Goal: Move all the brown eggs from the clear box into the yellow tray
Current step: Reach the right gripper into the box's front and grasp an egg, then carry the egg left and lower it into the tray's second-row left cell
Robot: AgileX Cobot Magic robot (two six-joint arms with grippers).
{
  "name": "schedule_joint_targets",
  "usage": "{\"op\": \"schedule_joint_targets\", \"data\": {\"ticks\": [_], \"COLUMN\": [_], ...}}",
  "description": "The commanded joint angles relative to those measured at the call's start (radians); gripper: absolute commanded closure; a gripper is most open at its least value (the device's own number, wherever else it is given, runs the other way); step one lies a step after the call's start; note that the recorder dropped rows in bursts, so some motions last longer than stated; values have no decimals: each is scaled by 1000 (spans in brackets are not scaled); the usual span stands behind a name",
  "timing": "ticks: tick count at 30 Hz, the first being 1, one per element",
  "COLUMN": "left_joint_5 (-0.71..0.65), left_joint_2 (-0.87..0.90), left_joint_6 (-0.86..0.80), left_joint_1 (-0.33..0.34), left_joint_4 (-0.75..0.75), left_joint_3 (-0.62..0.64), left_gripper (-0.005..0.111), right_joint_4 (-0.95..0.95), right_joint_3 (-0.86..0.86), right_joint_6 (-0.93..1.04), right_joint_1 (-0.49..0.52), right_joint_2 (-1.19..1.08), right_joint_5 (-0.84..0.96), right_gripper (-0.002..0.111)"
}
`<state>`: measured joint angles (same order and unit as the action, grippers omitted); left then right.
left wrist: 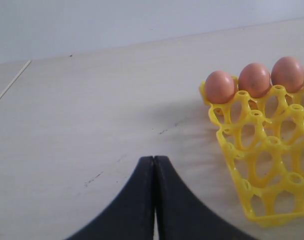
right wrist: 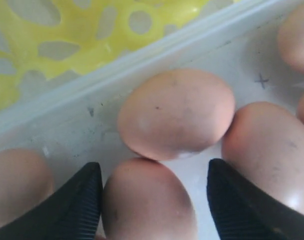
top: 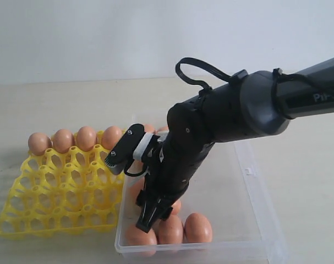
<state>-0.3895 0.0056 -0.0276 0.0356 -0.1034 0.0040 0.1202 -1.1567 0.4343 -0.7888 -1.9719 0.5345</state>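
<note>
Your right pincer [right wrist: 154, 167], jaws spread, straddles one brown egg [right wrist: 146, 200] inside the clear box [right wrist: 157, 55]; your left pincer [left wrist: 154, 161] hangs closed, yellow tray [left wrist: 255, 116] beside it.

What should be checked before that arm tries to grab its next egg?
1. Right end effector open: ok.
2. One brown egg between its fingers: ok.
3. Space around that egg: not ok, a neighbouring egg touches it.
4. Empty cups in the yellow tray: ok.
5. Left end effector shut, apart from the tray: ok.
6. Fingers low enough for a firm hold: cannot tell.
</note>
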Motion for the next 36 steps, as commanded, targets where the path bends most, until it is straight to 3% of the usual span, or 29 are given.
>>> {"op": "schedule_joint_targets", "data": {"ticks": [1,5,9,14,18,21,23,27,30,36], "left_joint_5": [9,9,9,9,9,9,9,9,9,9], "left_joint_2": [-6,-6,-6,-6,-6,-6,-6,-6,-6,-6], "left_joint_6": [2,2,2,2,2,2,2,2,2,2], "left_joint_1": [-8,-8,-8,-8,-8,-8,-8,-8,-8,-8], "left_joint_4": [2,2,2,2,2,2,2,2,2,2], "left_joint_3": [-4,-4,-4,-4,-4,-4,-4,-4,-4,-4], "left_gripper": [107,107,107,107,107,107,107,107,107,107], "right_joint_4": [-11,-22,-22,18,163,161,52,-244,-621,-996], "right_joint_3": [-26,-29,-29,-29,-27,-49,-105,-256,-360,-470], "right_joint_6": [10,8,7,-1,11,6,-126,-603,-1045,-1517], "right_joint_1": [-1,-1,-1,-1,-5,-33,-49,-63,-65,-65], "right_joint_2": [-29,-33,8,128,199,166,96,-74,-190,-292], "right_joint_5": [53,60,21,-128,-418,-621,-659,-753,-802,-967], "right_gripper": [61,73,108,108,108,108,108,108,108,108]}}
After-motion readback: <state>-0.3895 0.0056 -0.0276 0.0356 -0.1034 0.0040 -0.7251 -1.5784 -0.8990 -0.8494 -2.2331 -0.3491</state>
